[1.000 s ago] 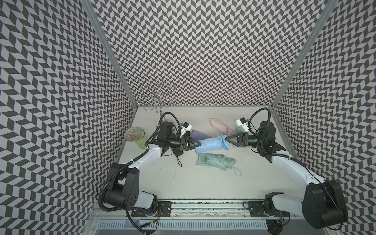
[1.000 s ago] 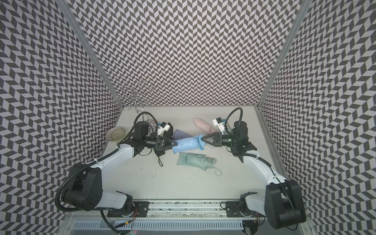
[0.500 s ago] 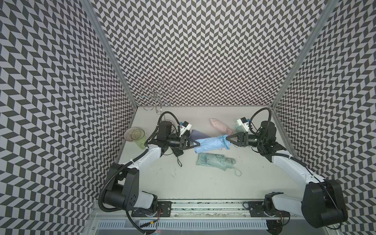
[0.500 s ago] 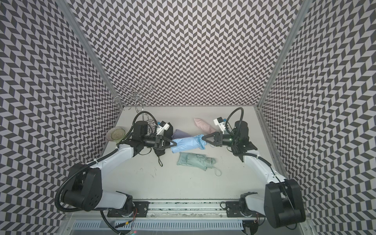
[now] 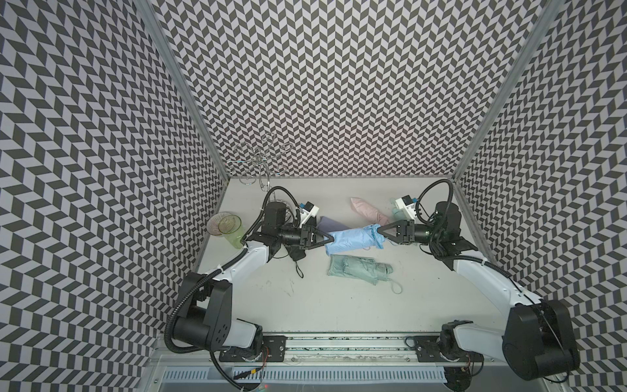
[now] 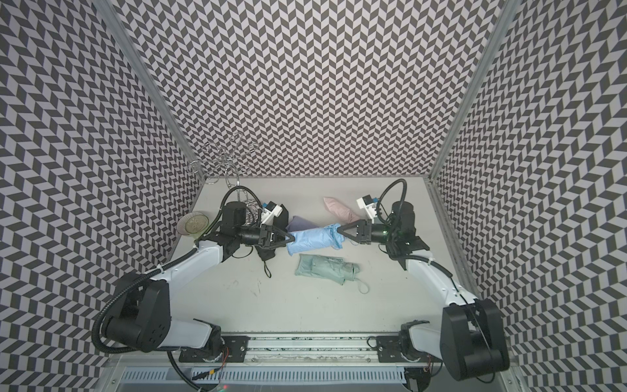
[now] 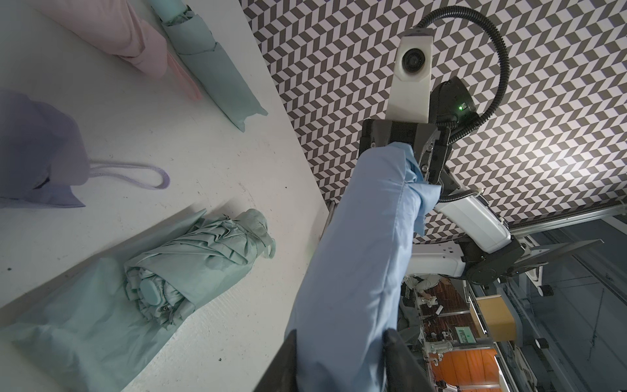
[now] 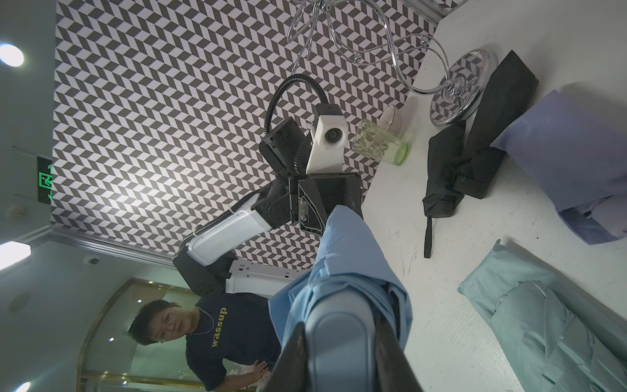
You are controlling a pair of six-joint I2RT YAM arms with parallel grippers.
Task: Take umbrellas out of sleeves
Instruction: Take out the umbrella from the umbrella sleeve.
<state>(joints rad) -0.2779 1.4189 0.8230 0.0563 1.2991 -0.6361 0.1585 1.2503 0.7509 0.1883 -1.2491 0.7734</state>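
A: The right gripper, how do its jaws stand?
B: Clamped together on the handle end of the light blue umbrella, which sits inside the light blue sleeve.
A: And the left gripper?
B: Its fingers flank the sleeve's closed end. Whether they pinch the cloth or only bracket it, I cannot tell.
A: Where is the bundle?
B: In both top views it runs from 9 to 3 o'clock between the two grippers, near the middle of the table. The wrist views show it clear of the surface.
A: What lies around it?
B: A mint green umbrella lies on the table at its 6 o'clock. The pink umbrella is at 1 o'clock and the lilac umbrella at 11. The black umbrella is at 8, under the left arm. Two clear cups stand at the table's 9 o'clock edge.
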